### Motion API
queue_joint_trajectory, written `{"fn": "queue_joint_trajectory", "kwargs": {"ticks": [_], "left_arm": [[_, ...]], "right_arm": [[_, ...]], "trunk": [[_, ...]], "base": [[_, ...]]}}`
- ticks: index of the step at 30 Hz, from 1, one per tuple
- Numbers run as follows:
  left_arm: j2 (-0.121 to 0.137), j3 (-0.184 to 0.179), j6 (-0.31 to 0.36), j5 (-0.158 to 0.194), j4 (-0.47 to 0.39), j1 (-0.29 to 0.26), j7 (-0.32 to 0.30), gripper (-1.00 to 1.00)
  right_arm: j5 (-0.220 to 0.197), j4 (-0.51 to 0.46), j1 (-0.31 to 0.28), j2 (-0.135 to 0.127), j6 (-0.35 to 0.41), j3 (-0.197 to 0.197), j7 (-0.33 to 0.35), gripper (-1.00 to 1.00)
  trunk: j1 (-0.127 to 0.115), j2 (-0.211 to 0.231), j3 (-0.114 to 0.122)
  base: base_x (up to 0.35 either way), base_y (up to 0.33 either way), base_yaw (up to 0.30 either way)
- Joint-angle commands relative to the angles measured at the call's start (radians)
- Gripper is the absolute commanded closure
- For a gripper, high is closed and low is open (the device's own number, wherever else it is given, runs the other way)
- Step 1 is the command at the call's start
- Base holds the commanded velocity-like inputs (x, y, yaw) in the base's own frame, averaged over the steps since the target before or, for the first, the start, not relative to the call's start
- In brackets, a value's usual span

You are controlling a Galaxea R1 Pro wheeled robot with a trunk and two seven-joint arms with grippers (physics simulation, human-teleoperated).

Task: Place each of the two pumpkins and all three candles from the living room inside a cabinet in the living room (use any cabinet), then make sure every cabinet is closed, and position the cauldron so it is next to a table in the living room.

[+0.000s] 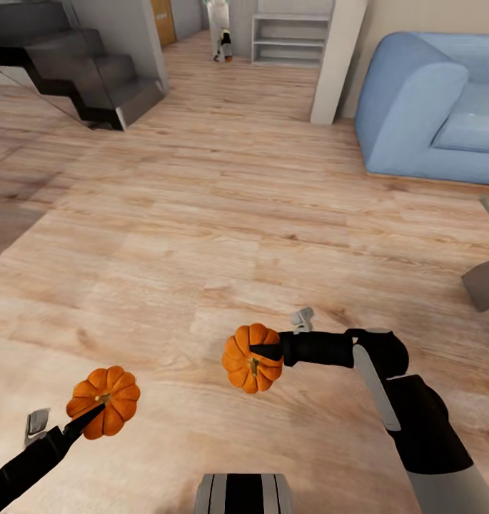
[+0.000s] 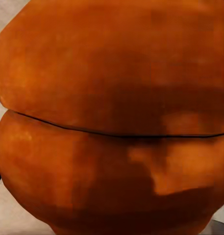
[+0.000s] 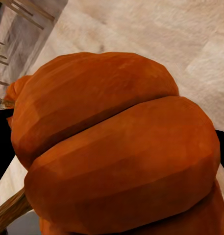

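Both arms are loaded, 1 pumpkin apiece, and the robot is out on open wood floor (image 1: 223,214). The left gripper (image 1: 94,412) is clamped on the left pumpkin (image 1: 105,410), carried low at the near left, stem end facing up toward the head camera. The left wrist view is all orange rind (image 2: 112,117), pressed right up to the lens, so that grip looks firm. The right gripper (image 1: 267,351) is closed on the right pumpkin (image 1: 253,368), held a little farther out and nearer the middle, with 1 dark finger lying across its upper face. In the right wrist view that pumpkin (image 3: 116,147) bulges close, its brown stem (image 3: 9,210) poking out at the edge.

The 2 pumpkins are well apart from each other, both clear of the floor.

Now the relation that matters: no low dark-brown cabinet is in front of either gripper. Ahead lie dark stairs (image 1: 80,64) at the far left, a pale open shelf unit (image 1: 290,39) far ahead, a white pillar (image 1: 337,61), and a blue sofa (image 1: 433,107) at the far right. A grey corner of some furniture (image 1: 485,282) peeks in at the right edge; I cannot tell what it is. So the next job, as I judge it, is driving and turning the base to find a cabinet, not reaching. Neither arm is nearer to a target yet. The risk is a pumpkin slipping during travel.
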Motion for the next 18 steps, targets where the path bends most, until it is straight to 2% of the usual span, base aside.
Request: {"fn": "queue_joint_trajectory", "kwargs": {"ticks": [1,6,9,18], "left_arm": [[0.0,0.0,0.007,0.003,0.001,-0.001,-0.001,1.0],[0.0,-0.001,0.009,0.002,0.004,-0.001,0.004,1.0],[0.0,-0.001,0.009,0.005,0.006,-0.001,0.006,1.0],[0.001,-0.005,0.009,0.005,0.007,-0.001,0.004,1.0]], "right_arm": [[-0.012,-0.001,-0.001,0.0,0.009,0.003,0.0,1.0],[-0.011,-0.001,-0.001,0.003,0.009,0.038,-0.001,1.0],[-0.01,-0.001,-0.001,0.004,0.009,0.047,-0.001,1.0],[-0.01,-0.001,-0.001,-0.001,0.009,0.043,0.0,1.0]], "trunk": [[-0.001,0.0,0.004],[-0.003,0.001,0.025],[-0.004,0.002,0.038],[-0.008,0.004,0.077]], "base": [[0.0,0.0,0.285],[0.0,0.0,0.285],[0.0,0.0,0.285],[0.0,0.0,0.246]]}}
